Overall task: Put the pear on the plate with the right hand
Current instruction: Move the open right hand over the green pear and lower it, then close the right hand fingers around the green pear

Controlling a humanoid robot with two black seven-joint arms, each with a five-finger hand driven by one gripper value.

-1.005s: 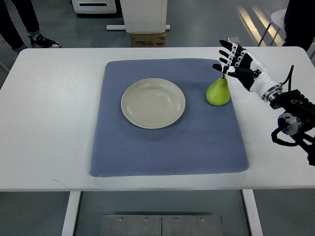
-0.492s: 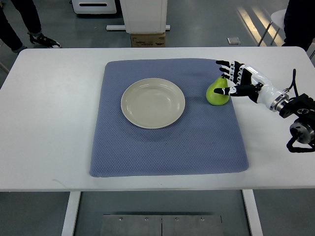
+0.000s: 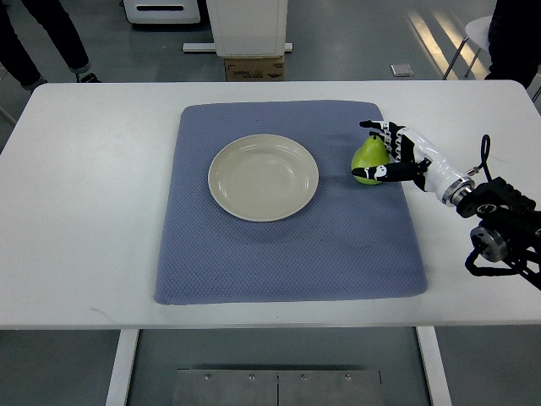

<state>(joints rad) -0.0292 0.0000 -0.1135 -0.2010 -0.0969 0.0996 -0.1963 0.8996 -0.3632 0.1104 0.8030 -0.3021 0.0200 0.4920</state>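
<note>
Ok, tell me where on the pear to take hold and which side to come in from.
Grip the pear around its wide lower body, coming from its right, the side away from the plate. It stands upright on the blue mat with its narrow neck on top, which gives less to wrap. The right hand is already there, fingers curving around it from that side.

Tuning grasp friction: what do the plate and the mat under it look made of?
Plate: looks like glazed ceramic, possibly melamine; cream, smooth, with soft glare on the rim. Mat: woven or knit fabric, matte blue-grey; a fine dotted texture shows, with no shine. Both are judged by look only.
</note>
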